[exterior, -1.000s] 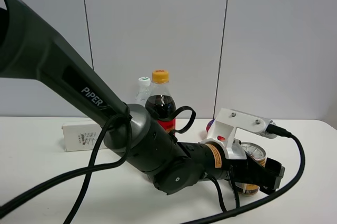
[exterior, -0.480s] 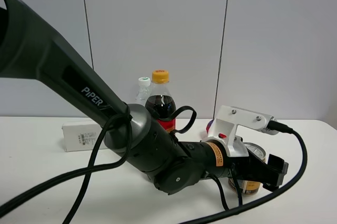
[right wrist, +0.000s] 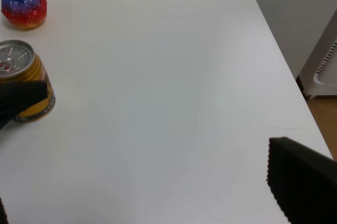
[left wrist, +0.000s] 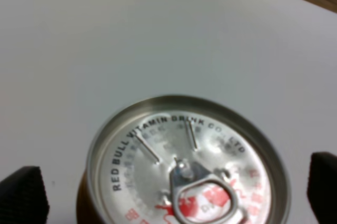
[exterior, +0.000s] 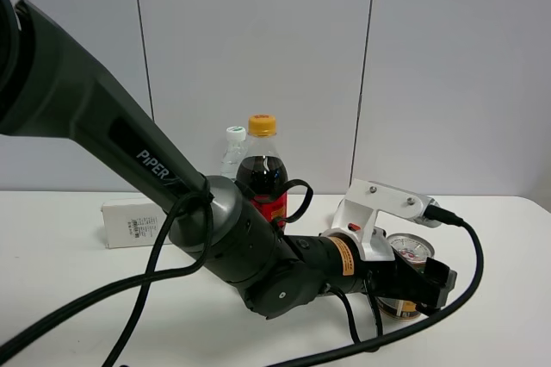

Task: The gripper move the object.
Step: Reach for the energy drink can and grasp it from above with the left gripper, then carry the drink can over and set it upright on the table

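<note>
Evidently the left gripper (exterior: 413,285) had kept its height and drawn back a little toward the arm's side over the last second. Half a second before, its white bracket (exterior: 383,208) rode further out; at this moment it sat further back, just above the can (exterior: 406,248). The jaws had stayed wide apart throughout, and they stood wide apart still. In the left wrist view we saw one dark fingertip (left wrist: 21,195) at each side of the silver pull-tab top, with white table (exterior: 77,298) showing between each tip and the can's rim, so nothing was clamped yet.

The can itself seemed to us not to have shifted: it stood upright on the table, toward the right end, in front of and to the right of the cola bottle (exterior: 261,177). The small red-blue ball (right wrist: 23,6) lay behind it. From the right wrist view a black finger crossed in front of the can's gold side; whether it touched the metal we could not tell.

The right gripper (right wrist: 150,197) hung well apart from all this, its jaws spread and holding nothing.

We judged that the approach was finished and the move itself had not begun; the jaws bracketed the can, and closing on it looked like the next thing needed.
</note>
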Action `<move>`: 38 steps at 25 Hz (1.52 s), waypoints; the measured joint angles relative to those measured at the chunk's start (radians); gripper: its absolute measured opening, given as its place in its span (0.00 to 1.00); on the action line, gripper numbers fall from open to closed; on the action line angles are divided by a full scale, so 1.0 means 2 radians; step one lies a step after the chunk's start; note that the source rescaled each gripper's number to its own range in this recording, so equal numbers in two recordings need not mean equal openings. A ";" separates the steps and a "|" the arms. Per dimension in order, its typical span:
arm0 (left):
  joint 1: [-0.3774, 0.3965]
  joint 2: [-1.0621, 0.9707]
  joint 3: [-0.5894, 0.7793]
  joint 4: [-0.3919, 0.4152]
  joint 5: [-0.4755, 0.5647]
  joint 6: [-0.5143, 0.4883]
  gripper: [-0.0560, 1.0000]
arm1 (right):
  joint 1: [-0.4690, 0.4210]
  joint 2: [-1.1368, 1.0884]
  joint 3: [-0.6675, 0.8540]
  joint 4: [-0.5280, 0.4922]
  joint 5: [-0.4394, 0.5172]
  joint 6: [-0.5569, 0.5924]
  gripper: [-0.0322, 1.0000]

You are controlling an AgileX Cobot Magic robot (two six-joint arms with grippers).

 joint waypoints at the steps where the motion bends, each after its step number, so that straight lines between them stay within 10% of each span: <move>1: 0.000 0.000 0.000 0.000 0.000 0.000 1.00 | 0.000 0.000 0.000 0.000 0.000 0.000 1.00; 16: 0.000 0.004 0.000 0.004 -0.022 0.011 0.95 | 0.000 0.000 0.000 0.000 0.000 0.000 1.00; 21: 0.001 0.004 0.000 0.010 -0.018 0.014 0.05 | 0.000 0.000 0.000 0.000 0.000 0.000 1.00; 38: 0.007 -0.017 0.001 0.023 -0.004 0.010 0.07 | 0.000 0.000 0.000 0.000 0.000 0.000 1.00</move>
